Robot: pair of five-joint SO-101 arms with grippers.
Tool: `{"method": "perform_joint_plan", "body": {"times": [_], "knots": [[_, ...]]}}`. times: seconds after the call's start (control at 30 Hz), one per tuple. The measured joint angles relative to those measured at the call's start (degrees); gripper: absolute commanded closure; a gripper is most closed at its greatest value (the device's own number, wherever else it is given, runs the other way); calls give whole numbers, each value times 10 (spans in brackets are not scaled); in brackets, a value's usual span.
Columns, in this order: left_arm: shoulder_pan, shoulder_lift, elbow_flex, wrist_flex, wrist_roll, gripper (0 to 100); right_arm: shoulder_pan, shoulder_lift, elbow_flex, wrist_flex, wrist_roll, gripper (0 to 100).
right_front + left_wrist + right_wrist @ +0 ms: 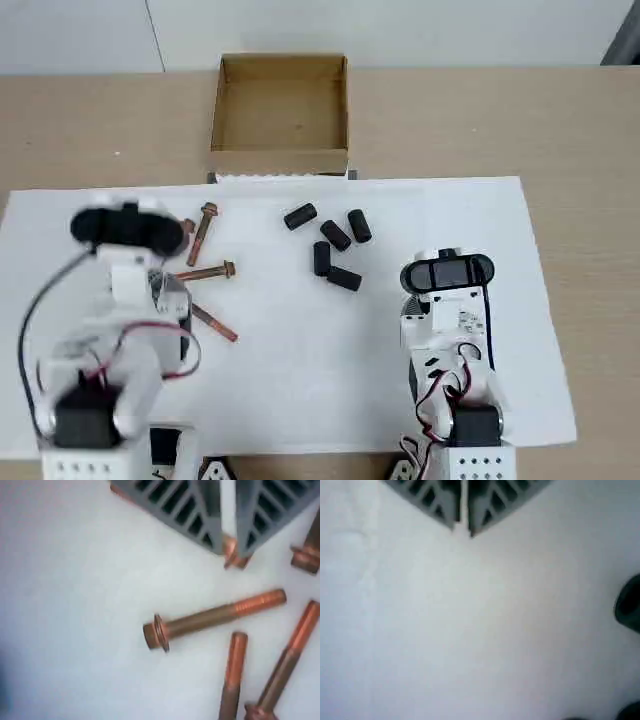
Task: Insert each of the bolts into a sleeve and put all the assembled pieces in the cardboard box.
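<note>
White paper (270, 380) covers the near part of the table (585, 130). The open box (280, 160) sits at the paper's far edge, centre. The left arm (110, 330) partly covers the bolts (205, 271). Its wrist view shows five, one head right at the left claw (229, 550), whose jaws are almost together and grip nothing. Five sleeves (335, 236) lie centre-right, just beyond the right claw (463, 530), which is closed and bare, over open paper.
</note>
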Motion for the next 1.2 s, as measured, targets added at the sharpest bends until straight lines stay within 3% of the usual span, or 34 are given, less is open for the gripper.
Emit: {"method": "perform_joint_plan", "body": {"times": [0.17, 0.33, 0.83, 1.2], "knots": [[0, 152, -171, 93, 0, 993, 0, 0, 0, 0, 0, 995], [0, 214, -269, 132, 0, 992, 0, 0, 0, 0, 0, 995], [-4, 224, -297, 147, -4, 992, 0, 0, 0, 0, 0, 995], [-4, 236, -297, 149, -60, 992, -18, 0, -64, 34, 0, 991]]}}
